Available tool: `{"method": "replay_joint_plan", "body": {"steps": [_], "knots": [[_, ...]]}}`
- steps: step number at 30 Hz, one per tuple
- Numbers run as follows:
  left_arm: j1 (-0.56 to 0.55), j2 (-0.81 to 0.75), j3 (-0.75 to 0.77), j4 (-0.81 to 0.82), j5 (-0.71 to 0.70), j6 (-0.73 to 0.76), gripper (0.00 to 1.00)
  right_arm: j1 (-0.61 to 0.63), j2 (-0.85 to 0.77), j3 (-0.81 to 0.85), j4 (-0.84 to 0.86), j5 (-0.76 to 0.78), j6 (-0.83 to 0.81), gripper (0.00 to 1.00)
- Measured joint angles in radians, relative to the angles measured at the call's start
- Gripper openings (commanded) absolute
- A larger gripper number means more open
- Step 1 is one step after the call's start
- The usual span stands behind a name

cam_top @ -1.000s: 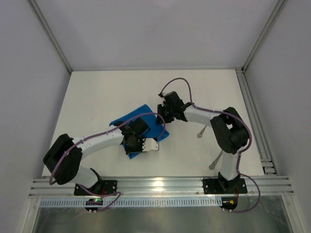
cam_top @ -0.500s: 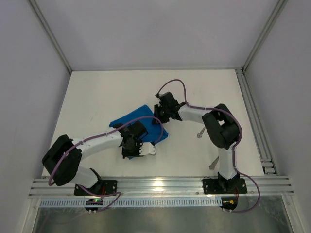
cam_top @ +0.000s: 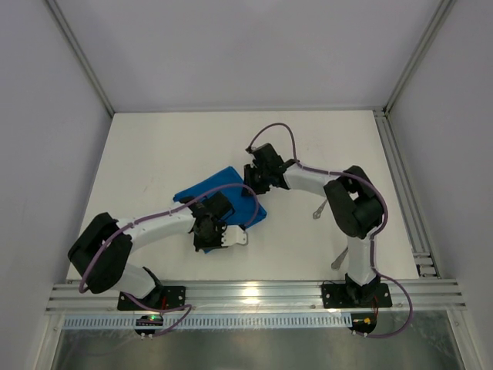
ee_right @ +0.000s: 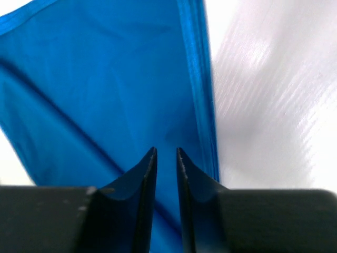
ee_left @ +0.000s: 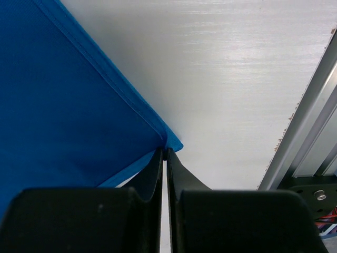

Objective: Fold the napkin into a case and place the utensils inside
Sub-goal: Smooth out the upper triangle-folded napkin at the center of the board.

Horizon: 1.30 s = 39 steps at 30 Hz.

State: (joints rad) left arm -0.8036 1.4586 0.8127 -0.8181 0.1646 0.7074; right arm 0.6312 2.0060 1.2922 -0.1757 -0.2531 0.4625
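Observation:
The bright blue napkin [cam_top: 223, 193] lies at the middle of the table, partly under both arms. My left gripper [cam_top: 213, 233] is at its near corner. In the left wrist view its jaws [ee_left: 166, 151] are pressed together on that corner of the napkin [ee_left: 68, 105]. My right gripper [cam_top: 258, 174] is at the napkin's far right edge. In the right wrist view its jaws [ee_right: 166, 152] stand a narrow gap apart, with the blue cloth [ee_right: 105, 89] filling the gap. Two silver utensils lie to the right, one [cam_top: 320, 210] near the right forearm and one [cam_top: 341, 254] by the right arm's base.
A metal rail [cam_top: 254, 293] runs along the near edge and shows in the left wrist view [ee_left: 305, 121]. Another rail [cam_top: 400, 185] runs down the table's right side. Grey walls enclose the left, back and right.
My right gripper has moved a little left along the napkin's far edge. My left gripper has shifted slightly left at the near corner, and the blue cloth in front of it has drawn in.

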Motion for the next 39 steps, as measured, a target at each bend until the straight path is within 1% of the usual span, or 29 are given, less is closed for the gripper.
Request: {"method": "replay_joint_plan", "body": {"steps": [3,7,10,13,17,20,26,28,35,36,37,39], "knots": [[0.014,0.000,0.000,0.015,0.000,-0.016,0.00,-0.001,-0.070,-0.002,-0.050,-0.010,-0.034,0.30],[0.035,0.000,0.000,0.029,-0.004,-0.027,0.00,-0.015,-0.261,-0.058,-0.080,-0.019,-0.078,0.35],[0.041,0.000,0.000,0.032,-0.005,-0.029,0.00,-0.040,-0.415,-0.163,-0.083,-0.016,-0.108,0.38],[0.041,0.000,0.000,0.032,-0.005,-0.033,0.00,-0.059,-0.490,-0.299,-0.064,-0.016,-0.123,0.38],[0.041,-0.001,0.000,0.032,-0.005,-0.042,0.00,-0.062,-0.492,-0.475,-0.070,-0.025,-0.125,0.38],[0.041,-0.001,0.000,0.032,0.000,-0.047,0.00,-0.062,-0.491,-0.537,-0.067,-0.031,-0.125,0.39],[0.041,-0.001,0.000,0.031,0.013,-0.053,0.00,-0.061,-0.465,-0.557,0.041,-0.043,-0.108,0.38],[0.041,-0.001,0.000,0.031,0.016,-0.055,0.00,-0.061,-0.442,-0.561,0.082,-0.047,-0.092,0.35],[0.041,-0.001,0.000,0.028,0.019,-0.068,0.00,-0.061,-0.394,-0.582,0.230,-0.060,-0.024,0.31],[0.041,-0.001,0.000,0.028,0.019,-0.068,0.00,-0.061,-0.390,-0.586,0.247,-0.060,-0.014,0.30],[0.041,-0.001,0.000,0.028,0.019,-0.069,0.00,-0.061,-0.388,-0.589,0.262,-0.060,-0.007,0.25],[0.041,-0.001,0.000,0.028,0.019,-0.070,0.00,-0.061,-0.381,-0.595,0.286,-0.055,0.013,0.18]]}}
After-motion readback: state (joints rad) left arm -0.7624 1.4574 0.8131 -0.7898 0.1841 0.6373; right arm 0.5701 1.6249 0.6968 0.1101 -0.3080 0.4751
